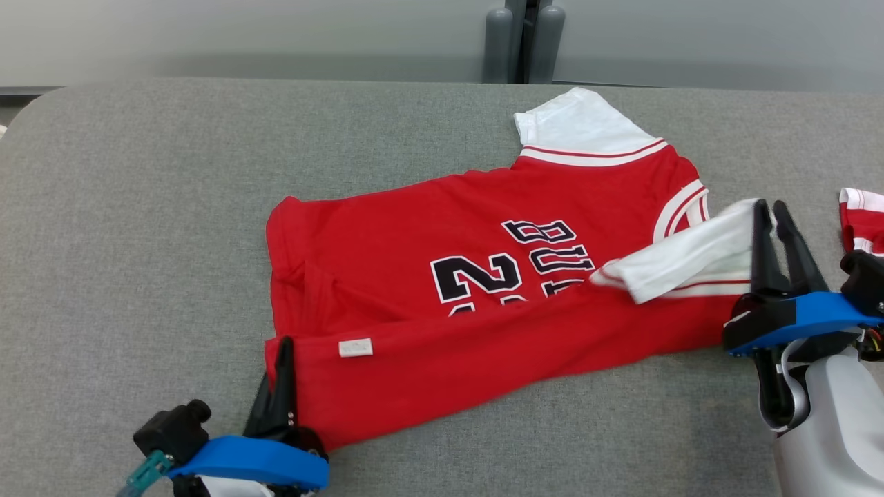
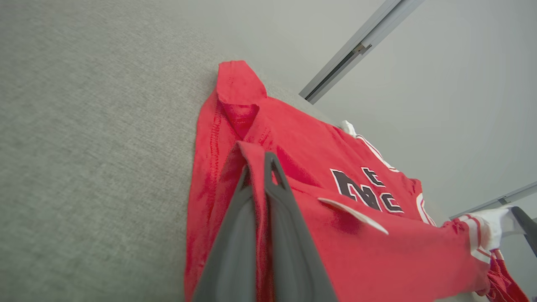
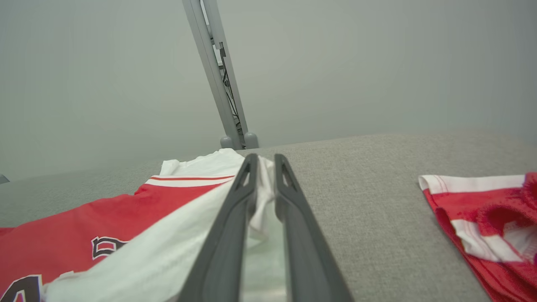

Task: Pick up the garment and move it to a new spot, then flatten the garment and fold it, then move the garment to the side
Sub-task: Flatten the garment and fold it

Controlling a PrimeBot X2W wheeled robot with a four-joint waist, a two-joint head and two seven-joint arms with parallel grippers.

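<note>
The garment (image 1: 483, 276) is a red jersey with white sleeves and black numbers, lying partly folded on the grey table (image 1: 138, 241). Its near edge is doubled over toward the middle. My left gripper (image 1: 283, 352) is shut on the red hem corner at the lower left; in the left wrist view the red cloth (image 2: 335, 167) is pinched between the fingers of that gripper (image 2: 260, 161). My right gripper (image 1: 770, 207) holds the white sleeve at the right. In the right wrist view the white cloth (image 3: 105, 218) runs between the right gripper's (image 3: 264, 161) nearly closed jaws.
A second red-and-white piece of cloth (image 1: 860, 221) lies at the table's right edge, just beside my right gripper, and also appears in the right wrist view (image 3: 482, 218). A grey post (image 1: 525, 41) stands behind the table's far edge. Bare table stretches to the left and front.
</note>
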